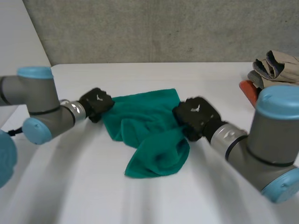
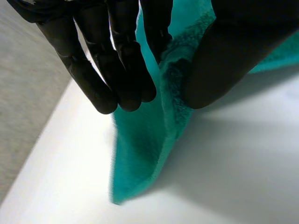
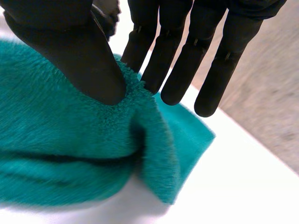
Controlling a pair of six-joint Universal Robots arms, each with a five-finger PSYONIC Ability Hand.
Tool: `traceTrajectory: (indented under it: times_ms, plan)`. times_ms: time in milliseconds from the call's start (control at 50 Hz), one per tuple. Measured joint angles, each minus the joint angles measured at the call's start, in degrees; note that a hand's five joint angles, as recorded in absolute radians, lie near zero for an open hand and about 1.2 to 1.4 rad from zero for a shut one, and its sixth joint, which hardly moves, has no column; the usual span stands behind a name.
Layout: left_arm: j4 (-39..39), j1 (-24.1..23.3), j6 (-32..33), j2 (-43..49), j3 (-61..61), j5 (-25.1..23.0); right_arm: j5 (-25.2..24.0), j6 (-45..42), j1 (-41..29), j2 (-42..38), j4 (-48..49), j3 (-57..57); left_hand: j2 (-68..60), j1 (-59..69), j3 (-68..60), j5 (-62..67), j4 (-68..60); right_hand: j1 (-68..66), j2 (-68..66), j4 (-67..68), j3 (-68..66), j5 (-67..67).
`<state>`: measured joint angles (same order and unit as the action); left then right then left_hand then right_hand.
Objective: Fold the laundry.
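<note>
Green towel [image 1: 149,126] in the middle of the white desk [image 1: 210,74], rumpled, between the two hands; far part lies roughly spread, near part is bunched into a loose lobe toward the robot; left hand [image 1: 96,103] at the towel's left edge, right hand [image 1: 195,116] at its right edge, well apart with cloth spanning between them.

Left wrist view: straight fingers [image 2: 117,70] on one side of the towel [image 2: 145,154] edge, thumb [image 2: 219,60] on the other, cloth pinched between; a corner hangs down to the desk below the fingertips.

Right wrist view: thumb [image 3: 74,56] presses the towel [image 3: 70,140] hem against the fingers [image 3: 182,70] behind it, so it is pinched here too; a corner juts just past the fingertips.

Heap of beige garments [image 1: 275,67] at the far right of the desk with something orange [image 1: 247,91] just beside it; both well apart from the towel.

Step, as judged: both side edges gripped, towel not flat, no clean fold made; looks like straightening ahead of a first fold; task is early, the heap waits.

Next move calls for both pinches held while the hands lift and draw apart together; tension should let the bunched lobe drop out; then lay the towel flat or carry the held edge over; an uneven pull could drag the towel or slip a hem.
</note>
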<state>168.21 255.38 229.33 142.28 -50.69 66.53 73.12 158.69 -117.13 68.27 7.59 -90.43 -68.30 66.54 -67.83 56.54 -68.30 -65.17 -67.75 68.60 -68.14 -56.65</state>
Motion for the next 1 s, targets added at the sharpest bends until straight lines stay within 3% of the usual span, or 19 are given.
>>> traceTrajectory:
  times_ms: [100,200,300,380,400,460,520,620,740,840,920,1000]
  plan:
    - [0.9,0.4,-6.6,-12.9,-7.1,-0.6,-1.2,1.4,4.1,5.6,-1.9,4.0,0.0,0.0,0.0,0.0,0.0,0.0,0.0,0.0,-0.1,0.0]
    - [4.2,1.0,-13.2,-27.1,-15.6,-1.2,-3.1,5.3,8.2,5.8,-2.6,11.8,0.0,0.0,0.0,0.0,0.0,0.0,0.0,0.1,-0.1,0.0]
    - [10.2,1.2,-20.7,-41.8,-24.6,-1.5,-4.5,11.4,10.6,-2.4,-2.0,24.9,-0.1,0.0,-0.1,0.0,-0.1,0.0,0.0,0.1,-0.1,0.0]
    - [13.9,0.7,-24.4,-48.6,-29.1,-1.5,-4.9,14.2,10.9,-12.8,-0.2,35.2,-0.1,0.0,-0.1,0.0,-0.1,0.0,0.0,0.1,-0.1,0.0]
    - [14.4,0.5,-24.9,-49.5,-29.7,-1.5,-5.0,14.5,10.9,-14.8,0.3,36.9,-0.1,0.0,-0.1,0.0,-0.1,3.6,3.3,-3.2,3.3,3.3]
    - [15.5,-0.8,-26.4,-51.8,-31.6,-1.2,-5.3,14.4,10.7,-23.6,2.2,43.5,-0.1,0.0,-0.1,0.0,-0.1,34.8,36.5,-34.0,34.3,34.8]
    - [15.2,-2.2,-26.7,-52.3,-32.3,-0.7,-4.6,13.0,10.6,-28.9,2.7,47.6,-0.1,0.0,-0.1,0.0,-0.1,51.3,53.7,-53.3,53.2,52.4]
    - [13.3,-4.1,-26.5,-52.3,-31.9,0.9,0.0,10.1,11.2,-28.9,-1.7,50.1,-0.1,0.0,-0.1,0.0,-0.1,52.3,55.5,-55.9,56.0,53.9]
    - [10.8,-6.3,-25.8,-52.5,-29.8,2.9,6.4,8.2,11.6,-18.0,-14.7,44.5,-0.1,0.0,-0.1,0.0,-0.1,52.3,55.5,-55.8,56.0,53.9]
    - [9.2,-8.6,-25.7,-53.1,-26.7,4.5,6.7,8.7,8.7,-6.5,-24.4,30.2,-0.2,0.0,-0.1,0.0,-0.1,52.3,55.5,-55.9,56.0,53.9]
    - [7.7,-10.8,-25.7,-53.2,-23.8,6.2,5.5,12.4,4.6,0.6,-25.1,16.6,-0.2,0.0,-0.1,0.0,-0.1,52.3,55.5,-55.9,56.0,53.9]
    - [5.9,-13.6,-25.7,-53.1,-20.1,8.5,4.6,20.6,-1.7,5.5,-17.3,2.1,-0.2,0.0,-0.1,0.0,-0.1,52.3,55.5,-55.9,56.0,53.9]
